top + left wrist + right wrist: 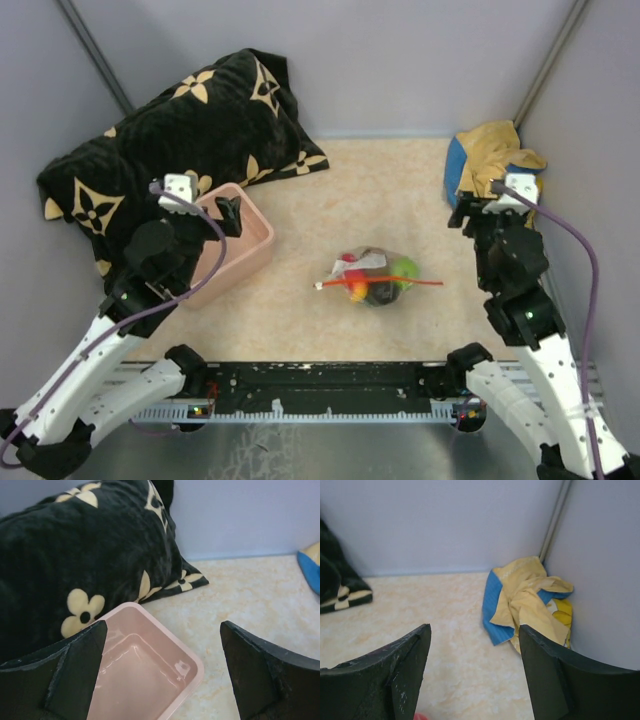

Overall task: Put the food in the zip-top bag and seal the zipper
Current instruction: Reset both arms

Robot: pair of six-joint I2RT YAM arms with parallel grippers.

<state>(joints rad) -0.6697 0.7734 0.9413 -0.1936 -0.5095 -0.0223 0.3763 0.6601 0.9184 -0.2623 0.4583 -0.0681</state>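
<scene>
- The zip-top bag (pixel 378 270) lies at the middle of the tabletop (pixel 400 190), well apart from both arms. It is a clear, crinkled plastic film, bulged into a rounded lump.
- The food (pixel 372 288) appears to be inside it. Small glossy rounded pieces in red, orange-yellow, green and dark brown are packed together against the film. I see no loose piece elsewhere in the top view.
- The zipper (pixel 425 282) is a thin orange-red strip running left to right in a straight line across the near side of the bag. It looks drawn flat, so the filling step seems done. At this size I cannot tell whether the seal is closed along its whole length, and checking that may be all that is left.
- The left tool (pixel 163 635) stands wide open with nothing between its dark, matte, wedge-shaped fingers. It hangs over the pink tub (pixel 262 232), a smooth, shiny, rounded rectangular tub at the left that looks empty.
- The right tool (pixel 474 630) is also spread wide and holds nothing. It sits at the right side and faces the far right corner.
- A plush black pillow (pixel 180 130) with cream flower prints lies far left, behind the tub.
- A crumpled blue and yellow cloth (pixel 490 150) is bunched in the far right corner.
- The tabletop is a pale beige, marbled and matte.
</scene>
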